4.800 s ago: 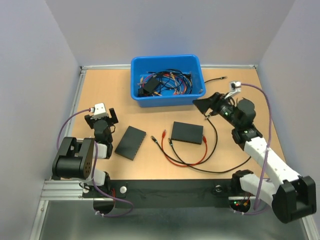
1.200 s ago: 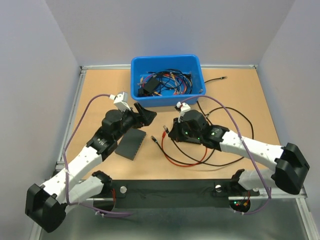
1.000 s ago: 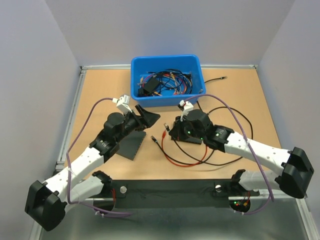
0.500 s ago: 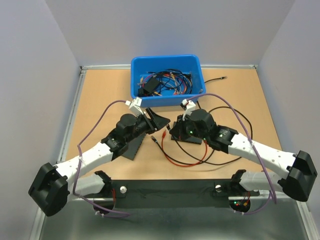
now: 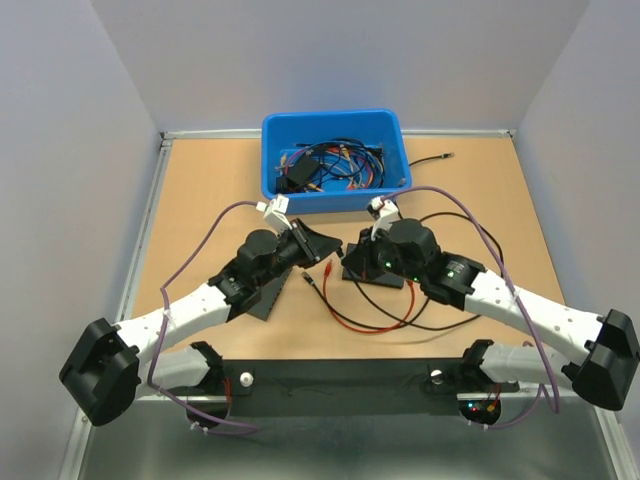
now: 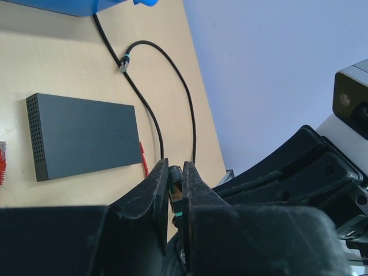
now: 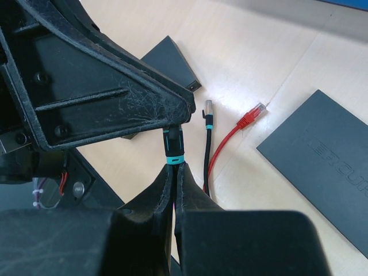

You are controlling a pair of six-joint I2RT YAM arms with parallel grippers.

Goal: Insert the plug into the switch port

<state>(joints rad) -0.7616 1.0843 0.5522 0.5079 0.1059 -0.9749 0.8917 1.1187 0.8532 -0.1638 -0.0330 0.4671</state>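
Red plug [image 7: 251, 118] lies loose on table [image 7: 276, 52], slantwise beside switch [image 7: 322, 155]; left gripper [image 6: 175, 169], right gripper [image 7: 174, 167], equally near, both pinch black plug [image 7: 174, 144] instead.

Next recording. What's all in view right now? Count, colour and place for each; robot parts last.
bin: one, blue, far middle of table, cables tangled inside.
switches: two, dark grey, flat on table: left switch, right switch.
red cable: one, mid-table; its plug lies free.
black cables: at least two; loose black plug beside the red one, held black plug off the table.
table: one, light wood.
left gripper: black, shut on held black plug.
right gripper: black, shut on it too.
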